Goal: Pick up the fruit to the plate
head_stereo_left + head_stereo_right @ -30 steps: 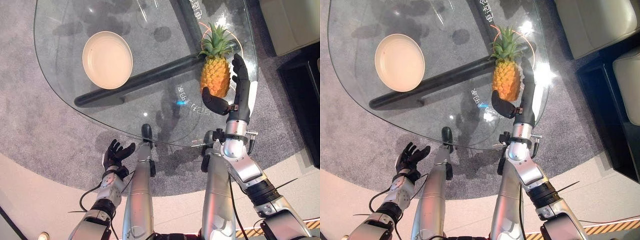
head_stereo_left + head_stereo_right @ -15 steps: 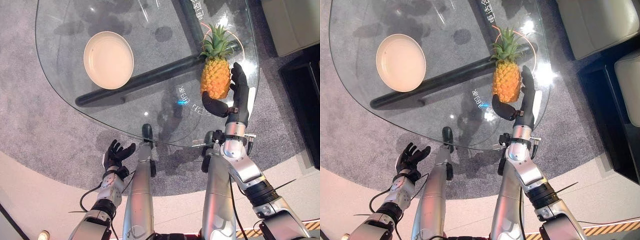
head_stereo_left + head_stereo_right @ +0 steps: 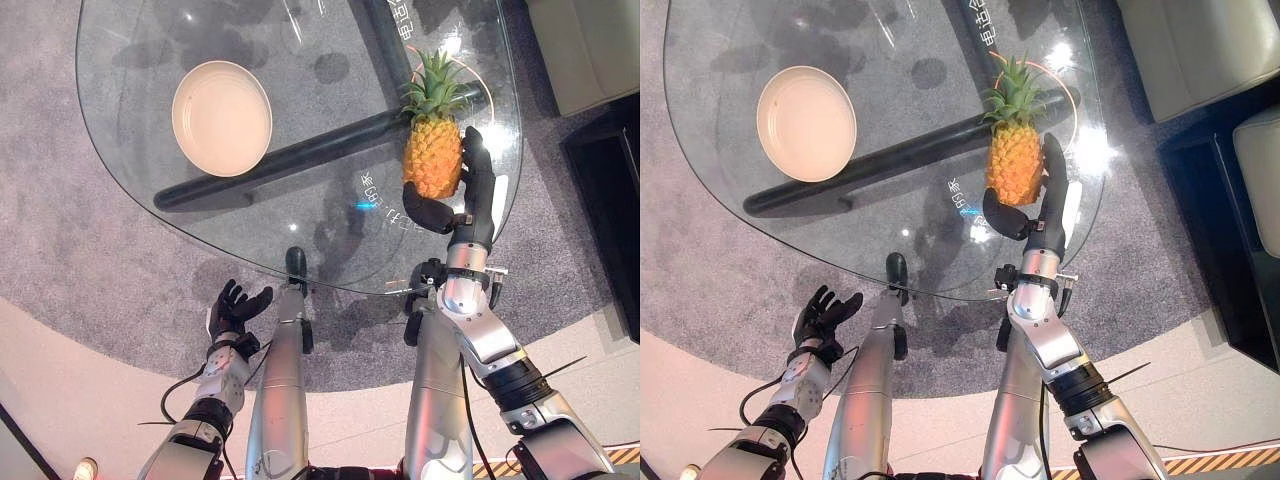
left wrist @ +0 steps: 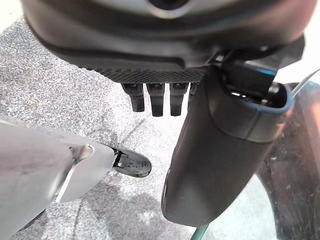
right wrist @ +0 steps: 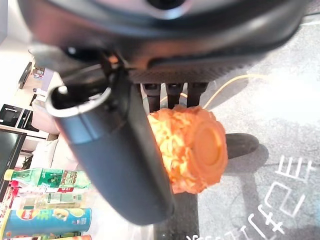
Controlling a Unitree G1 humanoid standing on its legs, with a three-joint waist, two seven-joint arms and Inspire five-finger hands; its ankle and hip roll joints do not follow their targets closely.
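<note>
A pineapple [image 3: 432, 160] lies on its side near the right edge of the glass table [image 3: 130, 190]. My right hand [image 3: 470, 205] is against it: the nearly straight fingers [image 3: 471, 160] lie along its right side and the thumb [image 3: 428, 212] reaches across below its base. In the right wrist view the pineapple [image 5: 192, 150] sits between thumb and fingers. A cream plate [image 3: 222, 118] with nothing on it rests on the table's left part. My left hand [image 3: 232, 310] hangs open below the near table edge, over the carpet.
A dark bar [image 3: 300, 160] runs under the glass between plate and pineapple. A thin orange ring [image 3: 478, 85] lies behind the fruit. A pale sofa [image 3: 590, 45] and a dark cabinet [image 3: 610, 190] stand to the right of the table.
My right hand has stayed against the pineapple, with the fingers spread as before. The camera has shifted a little. The left hand has stayed put.
</note>
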